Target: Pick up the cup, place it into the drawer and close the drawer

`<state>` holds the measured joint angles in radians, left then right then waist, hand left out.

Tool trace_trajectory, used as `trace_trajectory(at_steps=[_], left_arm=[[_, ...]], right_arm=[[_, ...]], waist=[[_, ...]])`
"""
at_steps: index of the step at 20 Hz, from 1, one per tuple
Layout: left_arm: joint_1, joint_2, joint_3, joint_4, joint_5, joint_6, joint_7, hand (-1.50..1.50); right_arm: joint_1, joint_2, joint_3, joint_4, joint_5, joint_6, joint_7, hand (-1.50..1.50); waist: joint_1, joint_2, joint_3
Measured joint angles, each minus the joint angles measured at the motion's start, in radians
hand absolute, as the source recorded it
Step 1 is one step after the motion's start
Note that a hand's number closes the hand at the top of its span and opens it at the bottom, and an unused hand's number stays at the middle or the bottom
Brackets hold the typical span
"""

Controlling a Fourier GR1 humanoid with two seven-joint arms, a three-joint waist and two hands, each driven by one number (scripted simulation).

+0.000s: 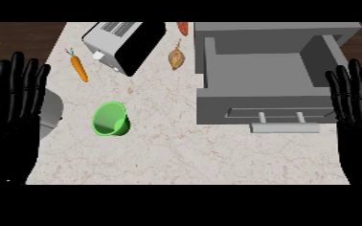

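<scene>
Two matte black hands, left hand (pixel 21 93) and right hand (pixel 346 96), long slim rounded fingers, no visible markings or cables, grey object on the counter just beside left hand.

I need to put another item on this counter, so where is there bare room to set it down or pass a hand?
Bare counter runs along the near edge, below the green cup and in front of the open drawer. A narrower strip lies between cup and drawer. The far side is crowded: toaster, carrot, onion. Left hand and right hand rest at the edges.
</scene>
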<state>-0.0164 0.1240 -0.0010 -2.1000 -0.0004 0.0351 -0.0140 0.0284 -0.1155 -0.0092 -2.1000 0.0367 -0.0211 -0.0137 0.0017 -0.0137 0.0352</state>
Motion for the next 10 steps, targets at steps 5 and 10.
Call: trace_trajectory(at_steps=[5, 10], left_arm=[[0.012, 0.034, -0.036, 0.013, 0.108, -0.133, -0.026, -1.5], [0.065, 0.041, -0.059, 0.041, 0.327, -0.255, 0.043, -1.5]], right_arm=[[-0.009, 0.023, 0.001, 0.015, -0.02, -0.003, -0.024, -1.5], [-0.016, -0.013, 0.009, 0.037, -0.016, 0.035, 0.008, -1.5]], waist=[[-0.001, 0.01, -0.026], [0.001, 0.013, -0.033]])
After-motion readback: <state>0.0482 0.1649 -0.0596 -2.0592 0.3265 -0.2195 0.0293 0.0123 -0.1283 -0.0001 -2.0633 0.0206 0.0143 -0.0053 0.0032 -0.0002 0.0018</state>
